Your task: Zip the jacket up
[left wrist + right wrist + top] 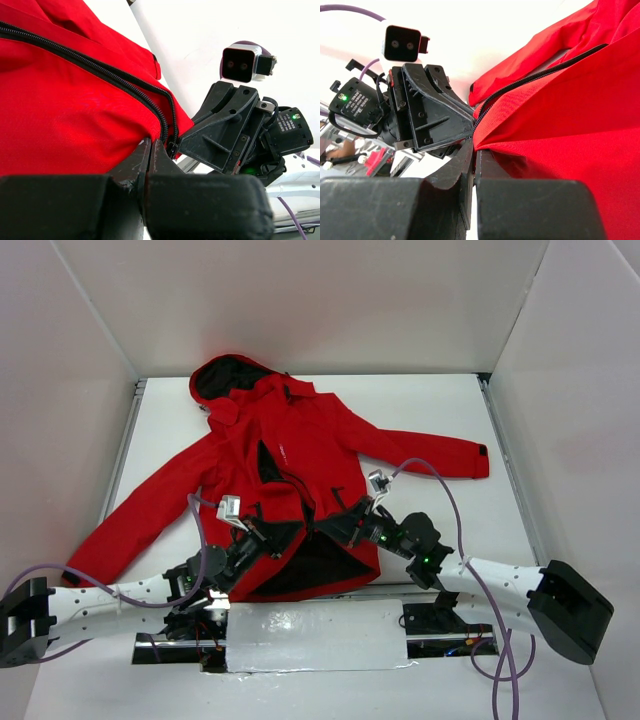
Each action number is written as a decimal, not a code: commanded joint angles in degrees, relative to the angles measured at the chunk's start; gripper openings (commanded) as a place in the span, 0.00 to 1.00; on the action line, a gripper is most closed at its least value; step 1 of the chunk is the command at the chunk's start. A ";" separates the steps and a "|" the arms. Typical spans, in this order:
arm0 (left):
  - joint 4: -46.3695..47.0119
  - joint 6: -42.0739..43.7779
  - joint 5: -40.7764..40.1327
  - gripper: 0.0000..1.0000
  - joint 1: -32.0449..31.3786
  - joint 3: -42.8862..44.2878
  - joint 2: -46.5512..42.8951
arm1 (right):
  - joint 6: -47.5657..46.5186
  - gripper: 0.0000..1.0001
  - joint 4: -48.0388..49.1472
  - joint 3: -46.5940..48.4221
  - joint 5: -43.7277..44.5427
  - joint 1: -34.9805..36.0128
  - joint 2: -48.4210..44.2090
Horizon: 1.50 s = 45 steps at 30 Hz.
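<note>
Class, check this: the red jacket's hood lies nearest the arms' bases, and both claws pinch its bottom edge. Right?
No: the top view shows the hood farthest from the bases. The left claw and right claw do pinch the bottom edge of the jacket.

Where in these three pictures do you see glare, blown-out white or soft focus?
Top external view: even light, glare only on the silver strip at the near edge. Left wrist view: the left tool is dark and soft, the zipper sharp, the background blown out. Right wrist view: the right tool is soft too, the jacket sharp, the upper left washed out.
</note>
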 commanded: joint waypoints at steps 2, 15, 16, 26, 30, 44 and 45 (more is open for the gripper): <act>3.98 -1.27 0.07 0.00 0.16 -0.12 -1.10 | 0.03 0.00 5.06 0.17 -2.00 -0.41 0.16; 3.01 -0.56 -0.55 0.00 0.25 0.58 -2.16 | 1.00 0.00 7.35 -0.71 -2.35 -0.41 1.39; 3.18 -0.74 -0.55 0.00 0.25 0.49 -1.98 | 0.91 0.00 7.17 -0.71 -2.52 -0.41 1.30; 3.97 -1.00 0.41 0.00 0.25 0.84 -0.22 | 0.39 0.00 6.03 -0.27 -2.70 -1.38 0.34; 3.97 -0.92 0.68 0.00 0.16 0.93 -0.22 | 0.39 0.00 5.85 -0.45 -2.79 -1.90 0.07; 4.23 -1.18 0.77 0.00 0.25 1.11 -0.05 | 0.65 0.00 5.76 0.96 -5.07 -2.34 1.21; 4.33 -1.35 0.51 0.00 0.25 1.11 0.04 | 0.82 0.00 6.20 0.96 -5.34 -2.34 1.56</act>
